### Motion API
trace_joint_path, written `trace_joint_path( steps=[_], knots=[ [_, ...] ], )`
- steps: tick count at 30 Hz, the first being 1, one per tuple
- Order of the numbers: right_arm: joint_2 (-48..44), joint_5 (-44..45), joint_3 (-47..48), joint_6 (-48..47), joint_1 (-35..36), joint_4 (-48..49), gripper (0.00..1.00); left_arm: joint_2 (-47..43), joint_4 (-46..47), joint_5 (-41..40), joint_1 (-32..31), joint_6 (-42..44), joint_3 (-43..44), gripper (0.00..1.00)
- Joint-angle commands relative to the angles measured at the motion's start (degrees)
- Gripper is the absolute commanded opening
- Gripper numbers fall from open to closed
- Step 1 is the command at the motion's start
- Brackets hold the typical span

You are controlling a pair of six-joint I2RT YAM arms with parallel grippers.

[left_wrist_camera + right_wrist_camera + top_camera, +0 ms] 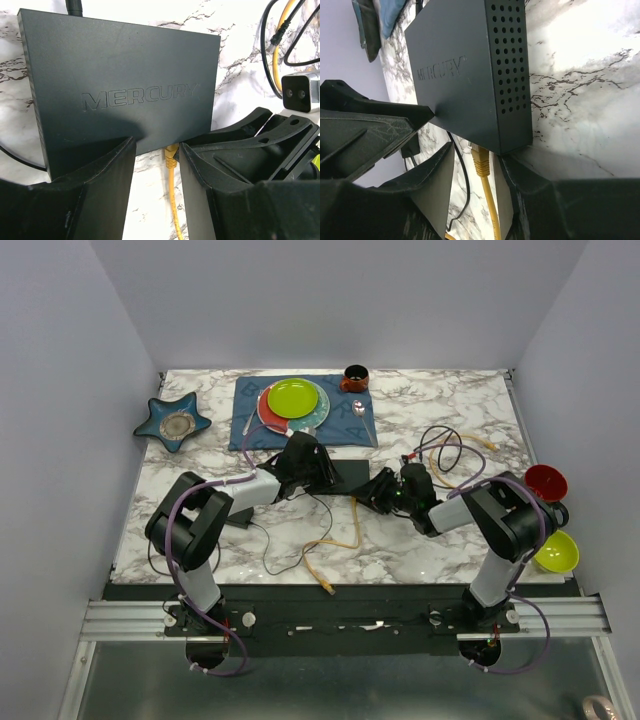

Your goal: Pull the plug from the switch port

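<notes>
The flat black switch (350, 476), marked MERCURY (125, 85), lies mid-table between my two grippers. A yellow plug (171, 154) sits in a socket on its near edge, and its yellow cable (345, 540) trails toward the front. My left gripper (312, 470) is open, its fingertips (131, 142) at the switch's near edge, left of the plug. My right gripper (380, 490) is open at the switch's right corner. In the right wrist view the plug (481, 162) hangs between its open jaws (477, 152), untouched. The vented side (512, 65) faces that camera.
A blue cloth (350, 425) at the back holds stacked plates with a green plate (292, 397) on top, a spoon and a brown cup (355, 377). A starfish dish (173, 422) lies far left. Red (545, 481) and yellow-green (556, 552) bowls sit right. Loose cable loops (445, 445) lie behind the right gripper.
</notes>
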Motion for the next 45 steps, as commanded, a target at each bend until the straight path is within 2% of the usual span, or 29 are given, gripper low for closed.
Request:
trace_joint_path(
  steps=[1,19,29,36,45],
  knots=[
    [2.5,0.5,-0.1,0.3,-0.1,0.4,0.44,-0.8,-3.3,-1.0,0.4,1.5,-1.7,0.55],
    [3.9,2.0,-0.2,1.5,-0.3,1.2,0.27,-1.5,-3.0,-0.8,0.6,1.3,-2.6,0.55],
    [5.4,1.2,-0.7,0.7,-0.3,2.5,0.01,-4.0,0.3,2.4,0.5,-1.4,-5.3,0.55],
    [5.3,0.5,-1.4,-1.0,-0.3,2.7,0.01,-5.5,8.0,5.4,-1.0,-5.6,-10.9,0.55],
    [4.0,-1.0,-1.3,-4.3,-0.2,-0.8,0.01,-1.2,13.5,7.2,-2.0,-7.8,-8.3,0.54]
  ],
)
